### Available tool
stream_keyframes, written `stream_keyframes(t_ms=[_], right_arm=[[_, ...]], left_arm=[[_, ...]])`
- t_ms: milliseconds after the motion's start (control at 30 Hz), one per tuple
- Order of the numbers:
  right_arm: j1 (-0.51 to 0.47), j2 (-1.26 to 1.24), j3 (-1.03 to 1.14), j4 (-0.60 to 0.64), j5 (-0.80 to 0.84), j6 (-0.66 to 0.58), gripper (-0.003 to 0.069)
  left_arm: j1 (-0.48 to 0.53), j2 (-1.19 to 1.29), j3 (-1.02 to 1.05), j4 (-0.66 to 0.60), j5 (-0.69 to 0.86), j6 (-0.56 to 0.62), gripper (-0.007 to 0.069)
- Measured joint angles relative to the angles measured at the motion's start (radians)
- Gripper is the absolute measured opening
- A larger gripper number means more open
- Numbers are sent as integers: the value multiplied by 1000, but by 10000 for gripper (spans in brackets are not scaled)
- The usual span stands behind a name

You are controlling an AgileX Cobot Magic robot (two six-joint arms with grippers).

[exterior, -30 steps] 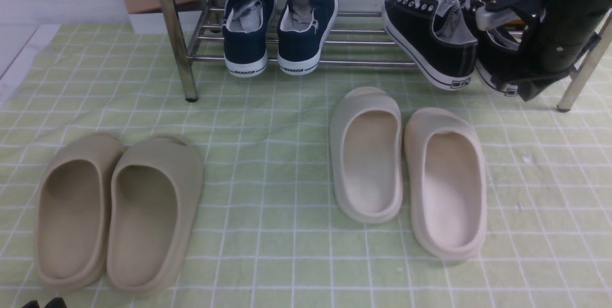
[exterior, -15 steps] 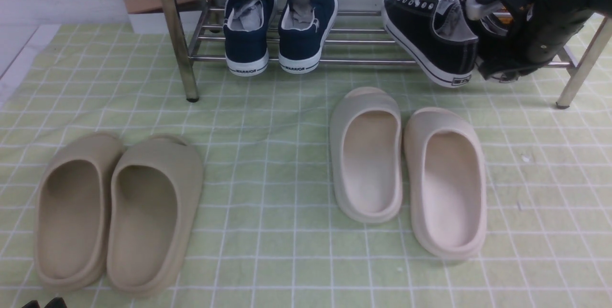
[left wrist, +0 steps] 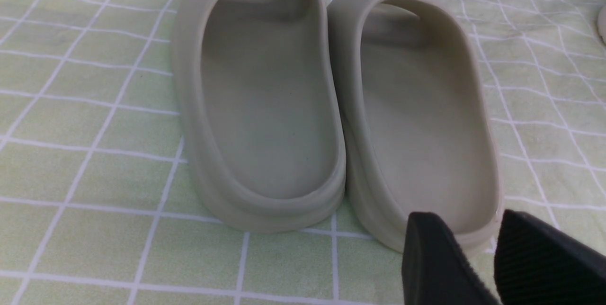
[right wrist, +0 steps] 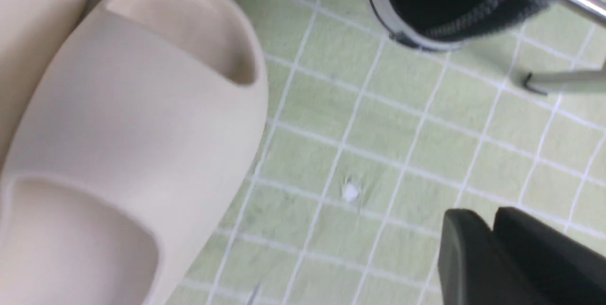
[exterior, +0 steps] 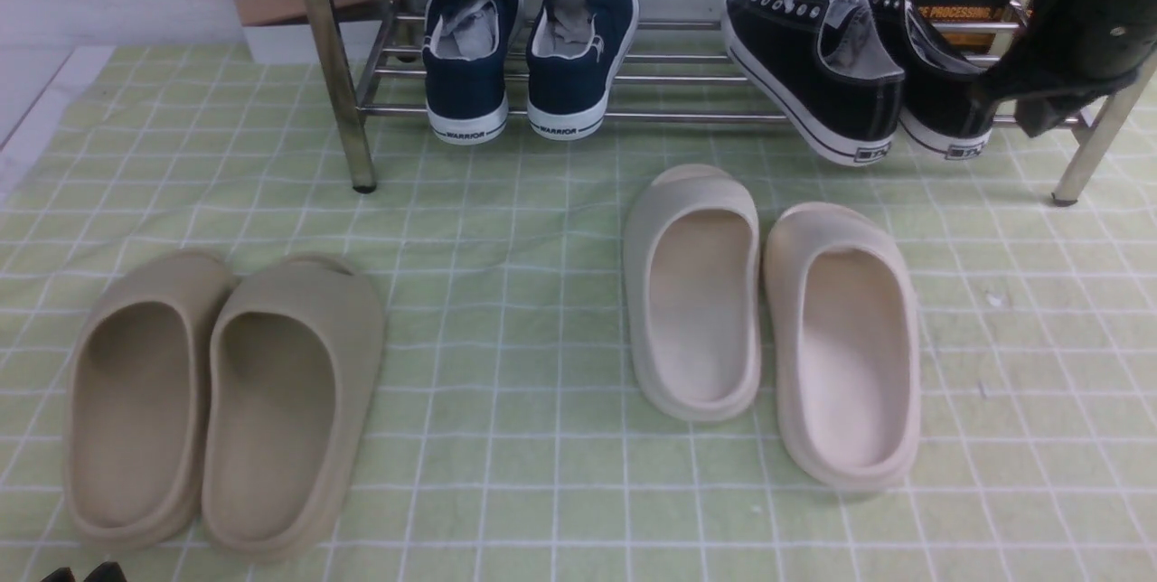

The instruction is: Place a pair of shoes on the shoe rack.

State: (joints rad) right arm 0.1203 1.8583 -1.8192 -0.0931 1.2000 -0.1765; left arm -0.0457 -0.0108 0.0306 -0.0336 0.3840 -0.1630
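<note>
Black sneaker pair (exterior: 868, 85) resting on shoe rack's (exterior: 687, 118) right end, heels overhanging front rod. Right claw (right wrist: 487, 217) just beside outer heel, slightly parted, gripping nothing.

Right gripper (right wrist: 492, 229) has finished pushing the right black sneaker (exterior: 940, 103) and lifted up and away from it, jaws slightly parted and empty. Sneaker now sits on the shoe rack (exterior: 687, 118), beside the left black sneaker (exterior: 813, 67).
</note>
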Motion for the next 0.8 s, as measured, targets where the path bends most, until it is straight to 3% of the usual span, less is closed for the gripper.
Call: stream_keyframes(t_ms=[133,367,800], right_arm=[[0,-88,7,39,32,4,154],[0,-410,213,155,38,5,160],[0,-1147,931,166,-343,33,171]], left_arm=[[0,0,0,0,0,0,218],[0,0,0,0,0,0,218],[0,0,0,0,0,0,228]])
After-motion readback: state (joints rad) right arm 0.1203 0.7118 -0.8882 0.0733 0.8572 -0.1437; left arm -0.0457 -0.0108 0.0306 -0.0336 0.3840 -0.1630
